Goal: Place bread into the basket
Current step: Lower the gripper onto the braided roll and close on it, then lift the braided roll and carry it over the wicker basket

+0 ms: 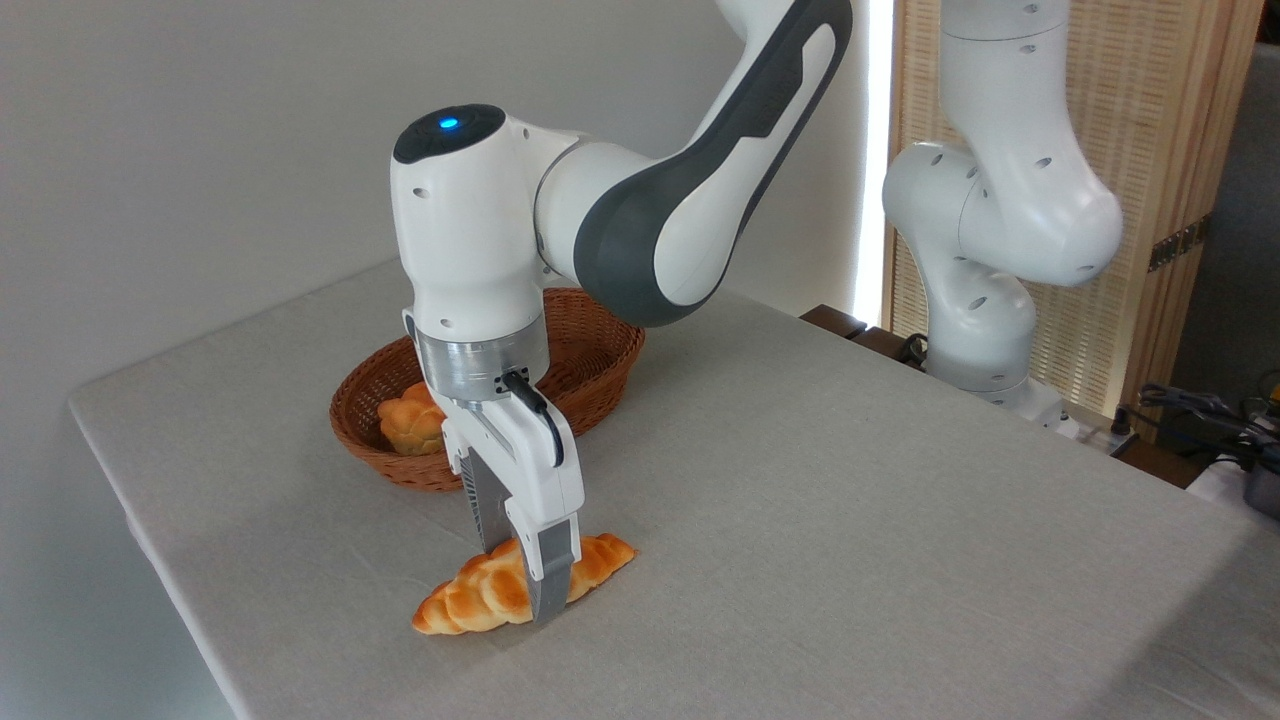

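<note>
The bread (470, 600), a long braided golden loaf, lies on the grey tablecloth near the front edge. My gripper (522, 582) points straight down over its middle. One grey finger (552, 575) is at the loaf's near side and the other stands behind it, so the gripper is open around the bread, which still rests on the table. The basket (600, 365), oval reddish-brown wicker, sits behind the gripper at the back left. The arm's wrist hides part of it.
A small round knotted bun (408, 423) lies inside the basket at its left end. The table's left edge (150, 545) runs close to the basket and loaf. The arm's white base (985, 330) stands at the right rear, with cables beyond it.
</note>
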Controlling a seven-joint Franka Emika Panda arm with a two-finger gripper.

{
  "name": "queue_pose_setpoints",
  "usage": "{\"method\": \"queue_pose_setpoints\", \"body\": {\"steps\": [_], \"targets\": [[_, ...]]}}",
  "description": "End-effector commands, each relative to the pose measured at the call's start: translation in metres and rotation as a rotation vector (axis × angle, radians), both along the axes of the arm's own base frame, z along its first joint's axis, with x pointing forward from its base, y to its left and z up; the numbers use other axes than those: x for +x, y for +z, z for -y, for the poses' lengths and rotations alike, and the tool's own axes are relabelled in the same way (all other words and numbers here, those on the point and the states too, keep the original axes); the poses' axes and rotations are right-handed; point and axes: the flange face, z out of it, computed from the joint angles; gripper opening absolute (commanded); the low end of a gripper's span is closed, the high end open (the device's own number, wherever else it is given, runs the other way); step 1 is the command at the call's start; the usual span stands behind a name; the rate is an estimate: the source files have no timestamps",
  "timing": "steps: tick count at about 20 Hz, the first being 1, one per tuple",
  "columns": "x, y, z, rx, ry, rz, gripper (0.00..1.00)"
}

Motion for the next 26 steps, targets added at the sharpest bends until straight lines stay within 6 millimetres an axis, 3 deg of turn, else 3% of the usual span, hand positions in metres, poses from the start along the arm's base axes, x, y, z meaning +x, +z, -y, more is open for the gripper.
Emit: {"method": "queue_pose_setpoints", "body": {"steps": [1,3,5,7,12,15,20,24,26], "targets": [[0.000,-0.006,-0.001,0.011,-0.020,-0.002,0.70],[0.001,-0.009,-0.002,0.013,-0.021,-0.008,0.45],[0.002,-0.012,-0.002,0.013,-0.021,-0.012,0.30],[0.002,-0.013,-0.001,0.013,-0.024,-0.015,0.25],[0.005,-0.006,-0.008,0.014,-0.010,-0.006,0.24],[0.013,0.029,-0.007,0.003,-0.007,-0.039,0.25],[0.013,0.125,-0.006,-0.004,-0.013,-0.121,0.29],[-0.026,0.159,0.016,-0.002,-0.050,-0.206,0.33],[-0.055,0.169,0.042,0.005,-0.096,-0.225,0.34]]}}
